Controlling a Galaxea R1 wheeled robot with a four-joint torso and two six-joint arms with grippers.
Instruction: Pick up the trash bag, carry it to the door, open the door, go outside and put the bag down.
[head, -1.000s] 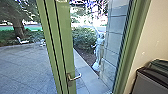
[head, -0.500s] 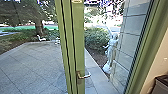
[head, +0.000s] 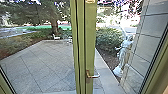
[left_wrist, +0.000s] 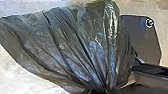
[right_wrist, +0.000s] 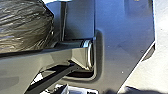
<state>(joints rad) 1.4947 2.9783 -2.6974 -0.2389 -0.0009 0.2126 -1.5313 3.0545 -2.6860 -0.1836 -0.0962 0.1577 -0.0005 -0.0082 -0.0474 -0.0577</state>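
A dark trash bag (left_wrist: 72, 47) spreads out large in the left wrist view, its folds drawn together where my left gripper (left_wrist: 103, 90) is shut on it. The rounded, wrinkled side of the bag (right_wrist: 23, 25) also shows in the right wrist view, beyond a jointed bar of the robot. In the head view the green-framed door (head: 89, 50) stands ahead, with a metal lever handle (head: 93, 75) low on its upright. I cannot tell whether the door is fully closed. How my right gripper stands is not readable.
Beyond the glass lies a paved yard (head: 47, 66) with a tree (head: 54, 26) and a white chair (head: 56, 37). To the right are a bush (head: 107, 38), a pale statue (head: 123, 56) and a block wall (head: 150, 37). Another green frame edge (head: 160, 67) stands at the right.
The head camera has turned left, so the door upright sits nearer the picture's middle and more of the yard shows. The grey container at the right has left the picture.
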